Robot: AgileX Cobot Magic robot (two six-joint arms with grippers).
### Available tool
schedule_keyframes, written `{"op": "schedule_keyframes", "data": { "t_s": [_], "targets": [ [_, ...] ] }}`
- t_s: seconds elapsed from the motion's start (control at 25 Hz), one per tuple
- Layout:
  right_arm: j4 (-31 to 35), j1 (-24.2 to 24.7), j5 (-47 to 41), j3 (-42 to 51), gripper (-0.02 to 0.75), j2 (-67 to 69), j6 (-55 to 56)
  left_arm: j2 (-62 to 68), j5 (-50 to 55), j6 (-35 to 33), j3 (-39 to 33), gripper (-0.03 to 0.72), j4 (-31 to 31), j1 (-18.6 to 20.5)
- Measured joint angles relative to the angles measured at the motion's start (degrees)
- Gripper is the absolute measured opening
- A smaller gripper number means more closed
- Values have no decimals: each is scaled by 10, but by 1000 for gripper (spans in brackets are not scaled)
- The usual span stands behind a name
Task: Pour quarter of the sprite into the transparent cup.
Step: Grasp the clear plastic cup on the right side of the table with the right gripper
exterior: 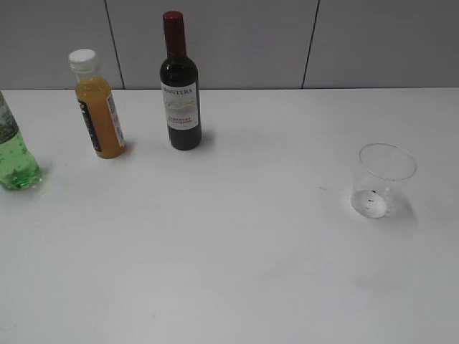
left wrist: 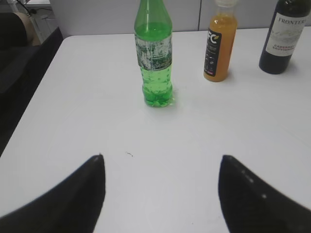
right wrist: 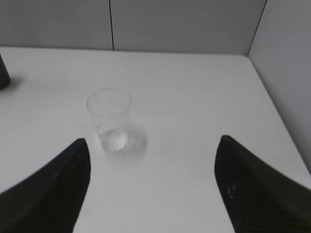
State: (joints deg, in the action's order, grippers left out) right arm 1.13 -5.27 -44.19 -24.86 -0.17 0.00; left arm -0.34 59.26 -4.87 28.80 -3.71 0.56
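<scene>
The sprite [exterior: 14, 159] is a green see-through bottle standing at the far left edge of the exterior view, partly cut off. It stands upright in the left wrist view [left wrist: 155, 58], ahead of my left gripper [left wrist: 160, 162], which is open and empty. The transparent cup [exterior: 381, 180] stands upright at the right of the table, with tiny dark specks at its bottom. In the right wrist view the cup [right wrist: 110, 119] is ahead and left of my right gripper [right wrist: 151, 145], which is open and empty. Neither gripper shows in the exterior view.
An orange juice bottle [exterior: 98, 106] with a white cap and a dark wine bottle [exterior: 179, 89] with a red top stand at the back left of the white table [exterior: 229, 272]. A grey wall runs behind. The table's right edge meets a wall [right wrist: 286, 73].
</scene>
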Motion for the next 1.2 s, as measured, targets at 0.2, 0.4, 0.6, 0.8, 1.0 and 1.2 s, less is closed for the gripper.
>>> {"op": "schedule_keyframes", "data": {
  "t_s": [0.2, 0.4, 0.6, 0.8, 1.0, 1.2],
  "targets": [
    [0, 0, 121, 25, 615, 0, -17, 0, 0, 0, 0, 553, 0, 0],
    [0, 0, 196, 53, 601, 1, -20, 0, 0, 0, 0, 553, 0, 0],
    [0, 0, 256, 80, 595, 1, -24, 0, 0, 0, 0, 553, 0, 0],
    [0, 0, 307, 99, 594, 27, -42, 0, 0, 0, 0, 553, 0, 0],
    [-1, 0, 388, 103, 594, 121, -44, 0, 0, 0, 0, 553, 0, 0],
    [-1, 0, 507, 104, 594, 239, -46, 0, 0, 0, 0, 553, 0, 0]
  ]
}}
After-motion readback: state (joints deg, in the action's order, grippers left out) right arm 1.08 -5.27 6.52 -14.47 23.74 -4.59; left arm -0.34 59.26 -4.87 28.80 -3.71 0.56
